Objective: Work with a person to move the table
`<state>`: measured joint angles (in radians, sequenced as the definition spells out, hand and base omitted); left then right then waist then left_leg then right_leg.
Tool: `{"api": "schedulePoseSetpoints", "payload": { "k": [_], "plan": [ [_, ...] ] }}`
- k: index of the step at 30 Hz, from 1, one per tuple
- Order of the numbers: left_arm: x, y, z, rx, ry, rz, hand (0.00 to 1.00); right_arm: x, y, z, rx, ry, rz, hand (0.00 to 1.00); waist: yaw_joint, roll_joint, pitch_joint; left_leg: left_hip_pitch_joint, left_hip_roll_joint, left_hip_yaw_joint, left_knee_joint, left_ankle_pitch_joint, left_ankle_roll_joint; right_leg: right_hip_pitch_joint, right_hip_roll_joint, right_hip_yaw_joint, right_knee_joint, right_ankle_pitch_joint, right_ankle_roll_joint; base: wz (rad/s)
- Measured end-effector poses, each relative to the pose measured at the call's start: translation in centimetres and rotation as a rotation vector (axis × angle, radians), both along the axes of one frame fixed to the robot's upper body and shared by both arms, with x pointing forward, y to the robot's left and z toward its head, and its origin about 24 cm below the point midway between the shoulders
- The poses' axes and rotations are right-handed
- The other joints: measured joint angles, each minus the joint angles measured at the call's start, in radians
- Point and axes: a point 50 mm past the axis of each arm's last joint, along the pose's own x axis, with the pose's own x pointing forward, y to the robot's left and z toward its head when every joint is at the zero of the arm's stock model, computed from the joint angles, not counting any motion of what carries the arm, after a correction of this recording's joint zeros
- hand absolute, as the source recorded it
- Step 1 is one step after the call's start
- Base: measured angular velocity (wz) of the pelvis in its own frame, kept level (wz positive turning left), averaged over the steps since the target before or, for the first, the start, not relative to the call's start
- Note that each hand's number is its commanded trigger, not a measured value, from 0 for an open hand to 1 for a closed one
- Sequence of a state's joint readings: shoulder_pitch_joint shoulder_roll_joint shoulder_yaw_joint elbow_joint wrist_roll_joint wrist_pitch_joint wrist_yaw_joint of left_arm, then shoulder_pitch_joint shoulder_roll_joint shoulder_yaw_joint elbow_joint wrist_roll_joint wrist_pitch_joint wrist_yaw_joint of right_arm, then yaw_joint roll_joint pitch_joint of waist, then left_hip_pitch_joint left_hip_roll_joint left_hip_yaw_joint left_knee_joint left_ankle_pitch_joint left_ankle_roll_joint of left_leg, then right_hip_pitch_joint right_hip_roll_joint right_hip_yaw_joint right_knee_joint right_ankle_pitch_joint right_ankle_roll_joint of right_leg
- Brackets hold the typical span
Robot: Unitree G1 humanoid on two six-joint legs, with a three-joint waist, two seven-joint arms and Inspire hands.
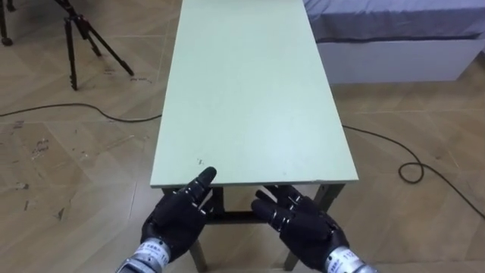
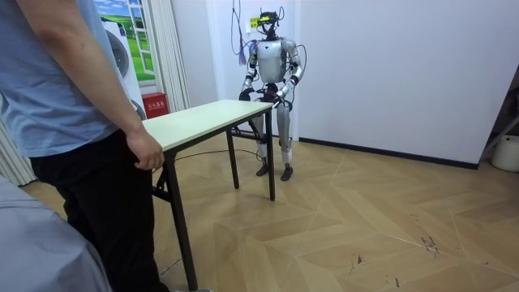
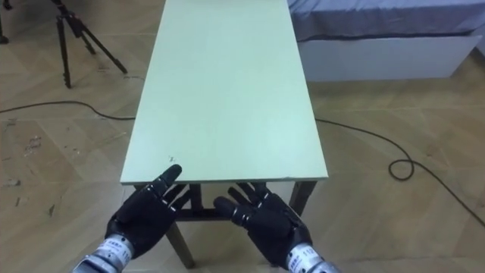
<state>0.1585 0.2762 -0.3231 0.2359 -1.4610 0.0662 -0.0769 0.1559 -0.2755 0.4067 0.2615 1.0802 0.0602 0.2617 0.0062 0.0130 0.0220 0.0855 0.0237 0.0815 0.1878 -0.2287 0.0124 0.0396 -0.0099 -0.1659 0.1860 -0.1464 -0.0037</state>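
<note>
The table (image 1: pixel 250 91) stands on the wood floor between the robot and a person (image 2: pixel 65 105). It is long, with a flat green top and thin dark legs. It looks hard, stiff and smooth, and likely too heavy for one. Grab under the near short edge, by each corner. The left hand (image 1: pixel 178 220) and right hand (image 1: pixel 307 224) hover just before that edge, fingers straight, holding nothing. The person's hand (image 2: pixel 147 152) is at the far edge.

Robot: silver torso and limbs, dark head. Black left hand (image 1: pixel 176 221) and right hand (image 1: pixel 305 224), silver wrist cuffs (printed labels). The person (image 2: pixel 69 97) wears a blue tee and black trousers.
</note>
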Motion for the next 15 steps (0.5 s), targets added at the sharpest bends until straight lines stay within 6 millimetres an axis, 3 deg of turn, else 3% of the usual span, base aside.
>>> {"api": "schedulePoseSetpoints", "payload": {
  "k": [9, 15],
  "plan": [
    [0.3, -0.1, -0.2, -0.022, 0.06, 0.026, 0.0, 0.3, -0.9, -0.2, 0.083, 0.094, -0.138, 0.0, 0.001, 0.007, -0.0019, 0.015, 0.001, 0.002, -0.007, 0.0, -0.001, 0.015, 0.003, 0.006, 0.002, 0.0, -0.001, -0.01],
    [0.4, -0.3, -0.3, -0.037, 0.075, 0.043, 0.0, 0.8, -1.3, 0.1, 0.228, 0.141, -0.277, 0.0, 0.003, 0.011, -0.0016, 0.02, 0.001, 0.006, -0.008, 0.0, -0.001, 0.013, 0.004, 0.01, 0.0, 0.0, -0.001, 0.0]
  ]
}}
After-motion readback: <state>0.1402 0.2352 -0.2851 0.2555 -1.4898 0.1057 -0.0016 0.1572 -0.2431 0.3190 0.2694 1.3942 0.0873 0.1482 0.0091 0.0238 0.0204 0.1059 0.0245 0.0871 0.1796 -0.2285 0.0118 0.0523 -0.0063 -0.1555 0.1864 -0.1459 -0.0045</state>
